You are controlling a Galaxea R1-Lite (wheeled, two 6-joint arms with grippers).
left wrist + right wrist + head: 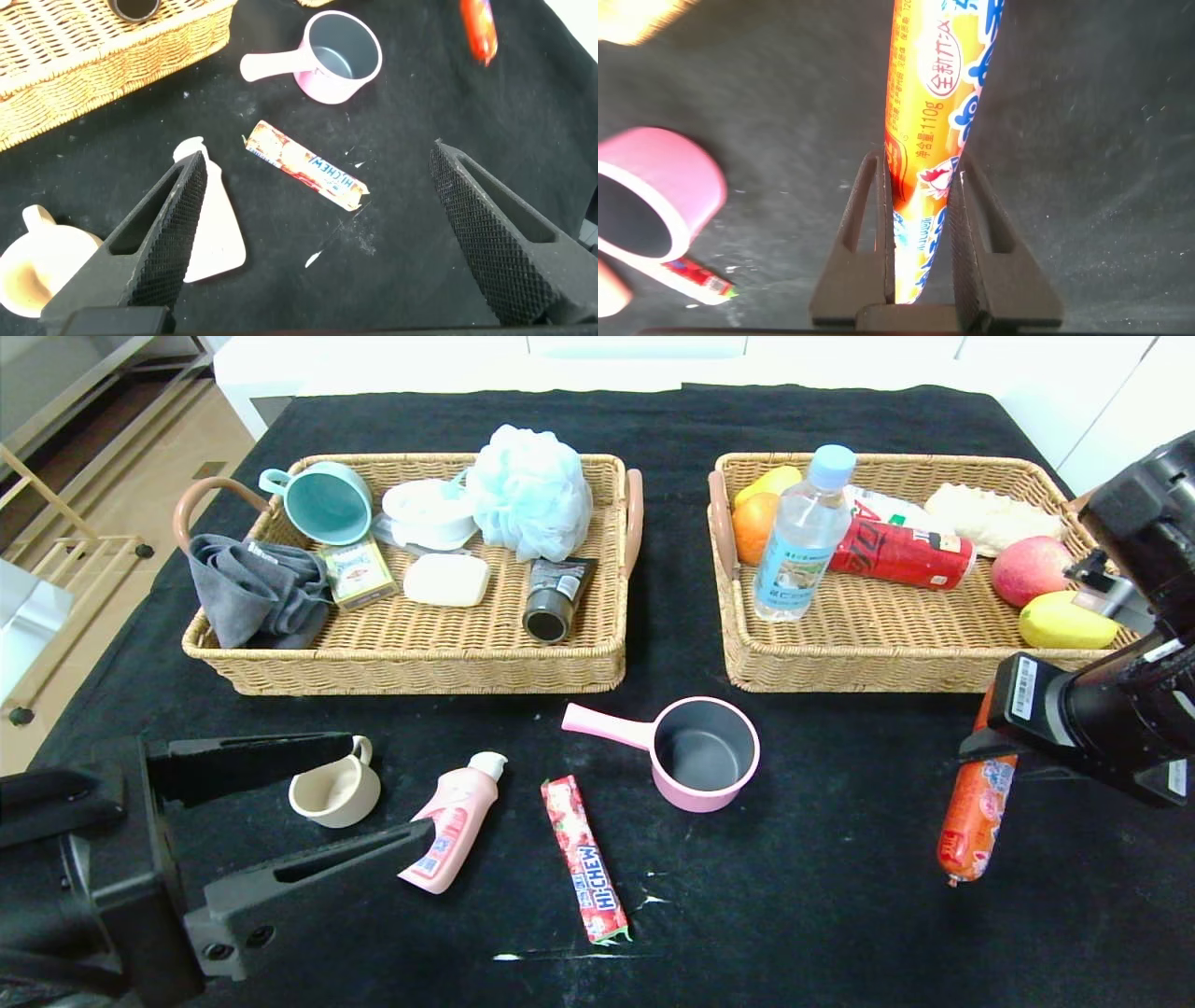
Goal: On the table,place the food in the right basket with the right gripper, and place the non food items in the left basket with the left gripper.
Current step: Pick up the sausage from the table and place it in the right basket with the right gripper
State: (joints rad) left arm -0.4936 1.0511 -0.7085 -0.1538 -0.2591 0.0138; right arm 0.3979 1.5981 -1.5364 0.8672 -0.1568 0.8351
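The right pincer (923,233) is clamped on the orange sausage (976,817), which hangs just in front of the right basket (840,653); that basket holds a water bottle (801,537), can and fruit. The left pincer (373,789), spread wide, is held in the air above the table. Candy (585,873) and saucepan (705,753) lie between on the black desk (822,905).

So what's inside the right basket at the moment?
The right basket holds a water bottle, a red can, an orange, a red apple, yellow fruit and a pale snack. The right arm covers its near right corner.
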